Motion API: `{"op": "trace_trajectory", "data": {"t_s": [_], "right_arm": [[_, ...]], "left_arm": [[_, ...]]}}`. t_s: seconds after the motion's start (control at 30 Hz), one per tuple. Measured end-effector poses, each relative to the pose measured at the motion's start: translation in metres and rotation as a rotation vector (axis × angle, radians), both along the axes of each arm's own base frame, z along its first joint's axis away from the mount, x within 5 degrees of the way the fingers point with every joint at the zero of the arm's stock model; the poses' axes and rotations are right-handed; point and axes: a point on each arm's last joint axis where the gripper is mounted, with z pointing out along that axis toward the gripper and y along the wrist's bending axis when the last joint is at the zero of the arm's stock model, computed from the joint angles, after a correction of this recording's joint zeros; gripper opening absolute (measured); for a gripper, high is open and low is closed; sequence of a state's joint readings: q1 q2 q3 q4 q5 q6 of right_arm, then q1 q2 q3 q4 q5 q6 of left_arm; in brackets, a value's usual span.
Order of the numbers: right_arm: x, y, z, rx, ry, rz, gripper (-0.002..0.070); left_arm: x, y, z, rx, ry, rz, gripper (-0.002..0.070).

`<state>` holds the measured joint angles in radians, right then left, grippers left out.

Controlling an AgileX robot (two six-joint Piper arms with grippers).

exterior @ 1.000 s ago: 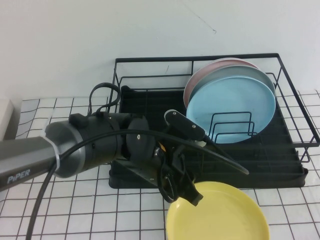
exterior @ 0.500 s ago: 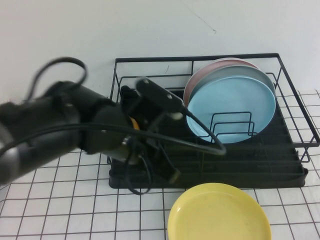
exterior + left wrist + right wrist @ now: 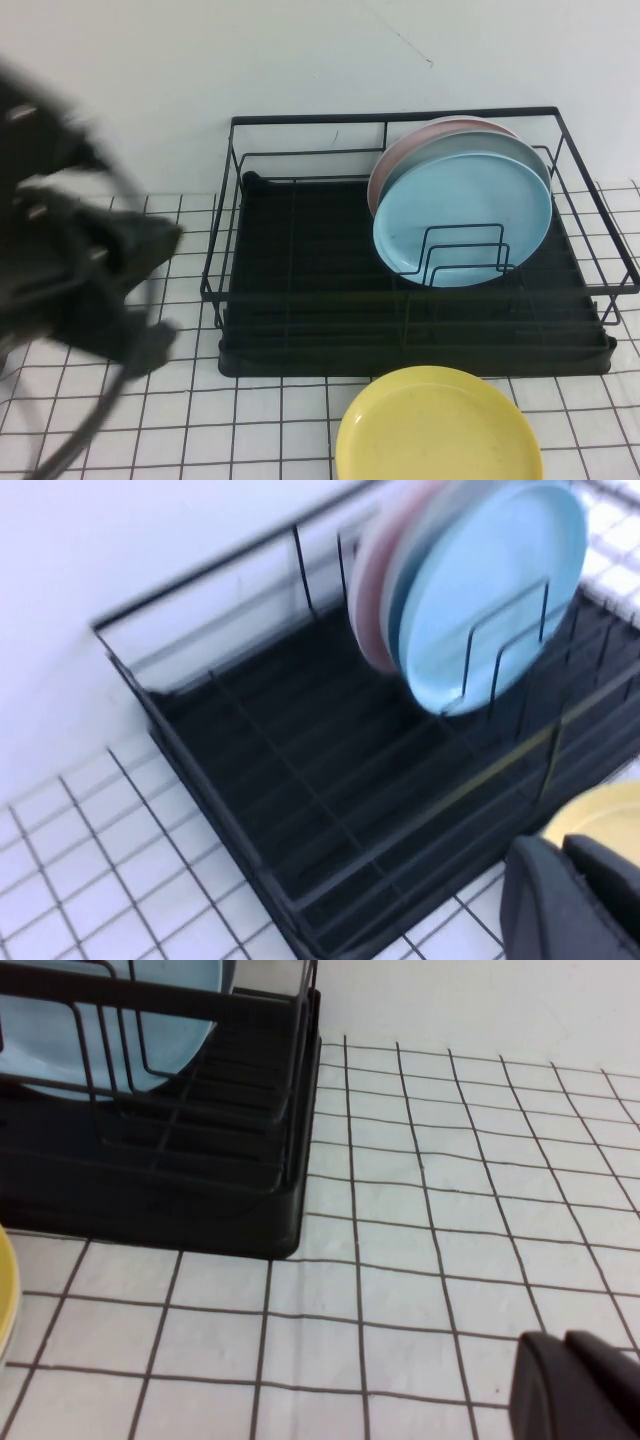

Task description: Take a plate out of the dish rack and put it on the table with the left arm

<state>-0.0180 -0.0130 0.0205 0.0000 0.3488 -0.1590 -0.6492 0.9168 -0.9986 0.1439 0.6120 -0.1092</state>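
Setting: a robot test bench dressed as a kitchen counter, not a working kitchen. Evidence: the surface [image 3: 250, 420] carries a white covering ruled with a thin black grid; a bare white wall [image 3: 300, 60] stands directly behind. A black wire dish rack [image 3: 300, 300] holding upright plates supplies the domestic element, along with a yellow plate on the table.

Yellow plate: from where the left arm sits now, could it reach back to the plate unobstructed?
Probably yes. The yellow plate lies flat on the table in front of the dish rack, nothing on it. The left arm is off to the left, with only bare table between. The right gripper is clear.
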Motion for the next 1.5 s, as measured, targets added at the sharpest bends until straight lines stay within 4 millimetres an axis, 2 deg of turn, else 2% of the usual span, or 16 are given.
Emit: {"op": "trace_trajectory", "data": {"t_s": [0.2,0.37,0.53,0.83,1.0,1.23,1.33,1.4,1.5], "right_arm": [[0.000,0.000,0.000,0.000,0.000,0.000,-0.0004],[0.000,0.000,0.000,0.000,0.000,0.000,-0.0004],[0.000,0.000,0.000,0.000,0.000,0.000,-0.0004],[0.000,0.000,0.000,0.000,0.000,0.000,-0.0004],[0.000,0.000,0.000,0.000,0.000,0.000,-0.0004],[0.000,0.000,0.000,0.000,0.000,0.000,-0.0004],[0.000,0.000,0.000,0.000,0.000,0.000,-0.0004],[0.000,0.000,0.000,0.000,0.000,0.000,-0.0004],[0.000,0.000,0.000,0.000,0.000,0.000,-0.0004]], "left_arm": [[-0.048,0.036,-0.015,-0.090,-0.120,-0.008,0.0000],[-0.071,0.053,-0.028,-0.123,-0.161,-0.007,-0.0001],[-0.081,0.061,-0.038,-0.120,-0.162,-0.006,-0.0001],[-0.083,0.066,-0.061,-0.115,-0.127,0.036,-0.0002],[-0.088,0.082,-0.095,-0.172,-0.152,0.230,-0.0002],[-0.096,0.095,-0.179,-0.250,-0.232,0.425,-0.0002],[-0.096,0.097,-0.210,-0.261,-0.185,0.475,-0.0002],[-0.097,0.098,-0.217,-0.259,-0.125,0.507,-0.0002],[-0.098,0.099,-0.218,-0.255,-0.102,0.521,-0.0002]]}}
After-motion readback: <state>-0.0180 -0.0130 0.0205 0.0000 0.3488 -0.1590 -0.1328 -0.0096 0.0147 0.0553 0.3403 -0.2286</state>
